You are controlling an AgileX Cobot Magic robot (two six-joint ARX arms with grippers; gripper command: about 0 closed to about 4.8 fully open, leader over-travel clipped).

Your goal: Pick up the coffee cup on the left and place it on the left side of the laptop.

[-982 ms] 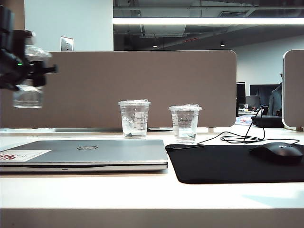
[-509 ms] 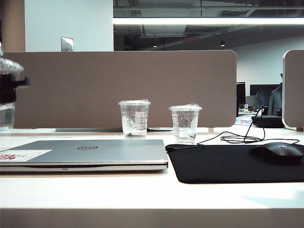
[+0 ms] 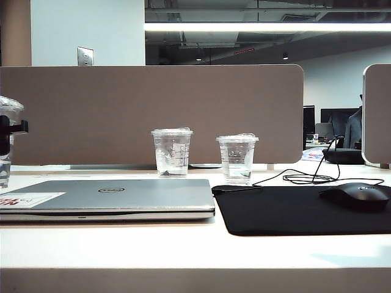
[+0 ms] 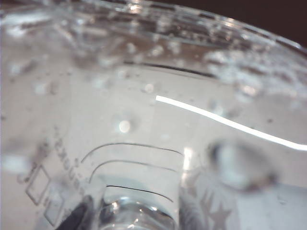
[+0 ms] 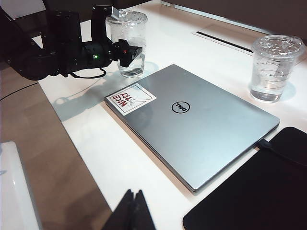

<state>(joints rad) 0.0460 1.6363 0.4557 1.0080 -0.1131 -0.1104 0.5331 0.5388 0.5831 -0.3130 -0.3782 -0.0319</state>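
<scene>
The coffee cup is a clear lidded cup at the far left edge of the exterior view, partly cut off. My left gripper is shut on its side. In the right wrist view the cup stands upright in the left gripper, its base low by the far corner of the silver laptop, on the sticker side. Whether the base touches the table does not show. The cup fills the left wrist view. My right gripper is shut and empty, hanging over the table's near edge. The laptop lies flat.
Two shorter clear cups stand behind the laptop. A black mouse mat with a mouse lies to the right, with cables behind. A brown partition backs the table. The table edge runs close to the held cup.
The left gripper has carried the cup down and to the left in the exterior view, from well above the table to table level. The right arm has kept still.
</scene>
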